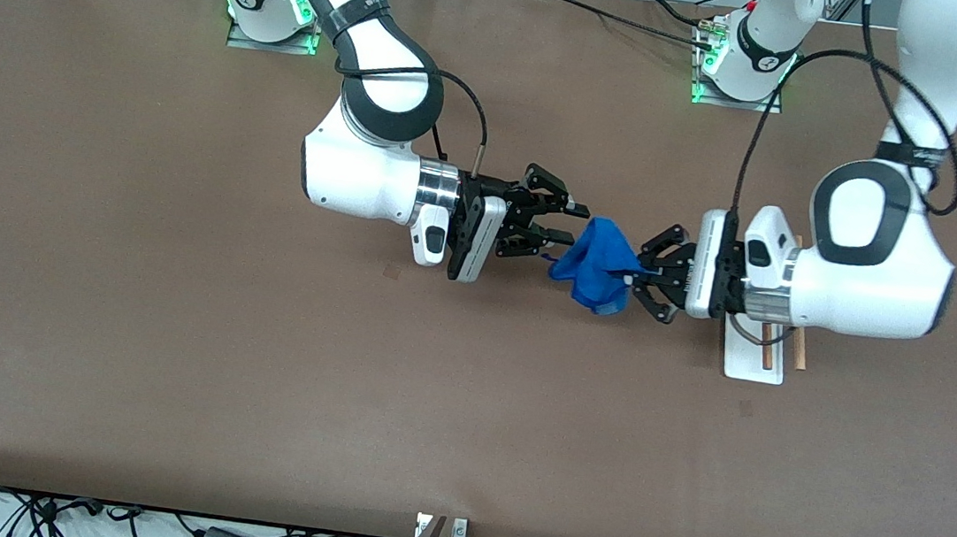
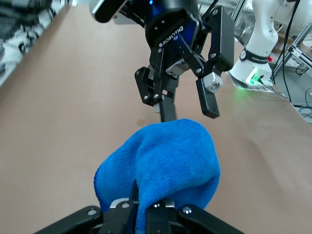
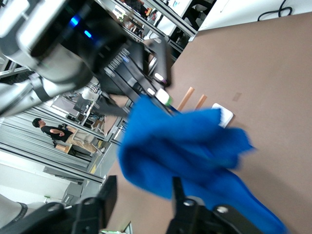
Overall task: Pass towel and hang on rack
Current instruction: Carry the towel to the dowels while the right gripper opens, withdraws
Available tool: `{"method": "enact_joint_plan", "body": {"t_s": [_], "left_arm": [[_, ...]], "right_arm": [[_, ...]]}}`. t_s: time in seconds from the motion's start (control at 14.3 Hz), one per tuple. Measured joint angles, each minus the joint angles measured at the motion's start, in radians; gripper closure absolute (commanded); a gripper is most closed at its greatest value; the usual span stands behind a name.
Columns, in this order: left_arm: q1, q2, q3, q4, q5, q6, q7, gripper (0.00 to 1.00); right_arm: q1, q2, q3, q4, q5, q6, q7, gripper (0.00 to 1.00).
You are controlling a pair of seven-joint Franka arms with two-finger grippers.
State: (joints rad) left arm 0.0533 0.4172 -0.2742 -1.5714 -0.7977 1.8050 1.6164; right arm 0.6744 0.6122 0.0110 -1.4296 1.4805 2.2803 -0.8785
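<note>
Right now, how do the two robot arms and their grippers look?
Both arms are glossy white with black joint bands and silver wrist rings. The right gripper and left gripper are black linkage types with two fingers; one reads ROBOTIQ. Black cables loop along each arm. Green lights glow at both bases.

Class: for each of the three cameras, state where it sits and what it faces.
Front: high across the table, facing both arms; towel between right claw and left claw, rack under the left arm.
Left wrist: on that arm, facing towel, right claw.
Right wrist: facing towel, rack.
All share the towel.
</note>
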Motion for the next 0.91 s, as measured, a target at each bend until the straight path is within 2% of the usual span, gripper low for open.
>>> {"method": "enact_joint_plan", "body": {"t_s": [0.14, 0.35, 0.49, 0.7, 0.91], "left_arm": [[0.023, -0.026, 0.003, 0.027, 0.098, -0.055, -0.135, 0.99], [0.046, -0.060, 0.006, 0.066, 0.282, -0.141, -0.325, 0.97], [0.065, -0.067, 0.009, 0.075, 0.373, -0.156, -0.373, 0.96], [0.103, -0.058, 0.014, 0.071, 0.468, -0.190, -0.429, 0.95], [0.133, -0.057, 0.015, 0.071, 0.546, -0.246, -0.519, 0.95]], "right_arm": [[-0.003, -0.001, -0.002, -0.005, -0.096, -0.001, 0.050, 0.00], [-0.003, -0.022, -0.003, -0.004, -0.330, -0.009, 0.257, 0.00], [-0.003, -0.034, -0.008, -0.004, -0.437, -0.055, 0.384, 0.00], [-0.009, -0.038, -0.082, -0.004, -0.627, -0.211, 0.530, 0.00], [-0.034, -0.042, -0.193, -0.004, -0.712, -0.403, 0.560, 0.00]]}}
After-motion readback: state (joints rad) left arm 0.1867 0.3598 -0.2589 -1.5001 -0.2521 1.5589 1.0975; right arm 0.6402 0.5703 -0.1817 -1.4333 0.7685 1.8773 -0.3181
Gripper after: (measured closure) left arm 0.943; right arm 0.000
